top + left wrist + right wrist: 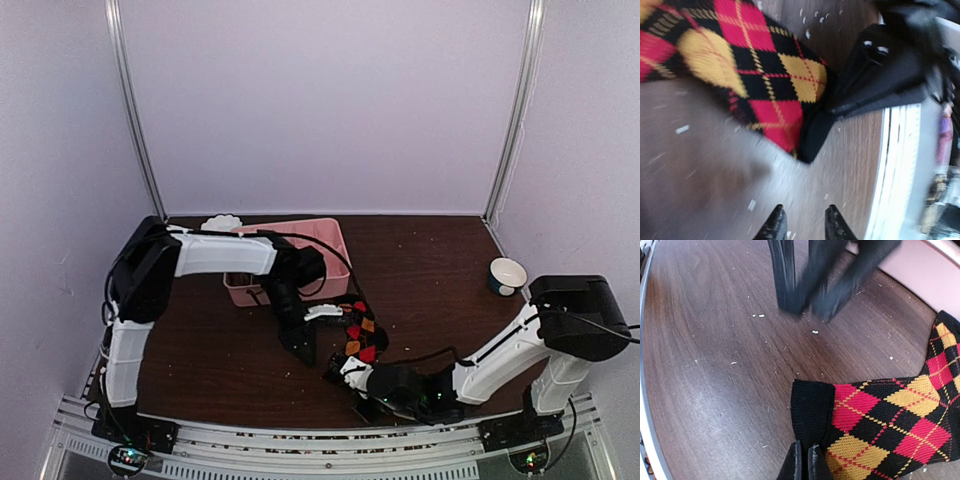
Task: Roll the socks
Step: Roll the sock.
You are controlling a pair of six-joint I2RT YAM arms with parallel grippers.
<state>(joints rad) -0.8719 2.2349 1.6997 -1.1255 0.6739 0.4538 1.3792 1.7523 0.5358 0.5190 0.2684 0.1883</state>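
Observation:
One black sock with red, orange and yellow argyle diamonds [360, 335] lies flat on the brown table near the front middle. It also shows in the left wrist view [755, 65] and the right wrist view [890, 425]. My right gripper [804, 460] is shut on the sock's plain black cuff [812, 410] at its near end, low on the table [345, 372]. My left gripper [805, 222] is open and empty, a little above bare table just left of the sock [302, 350]. No cream-white sock shows clearly.
A pink compartment tray [300, 232] stands behind the left arm, its edge also in the right wrist view [910, 275]. A small white bowl [507, 273] sits at the right. White crumbs dot the table. The table's metal front rail [900, 165] is close to my left gripper.

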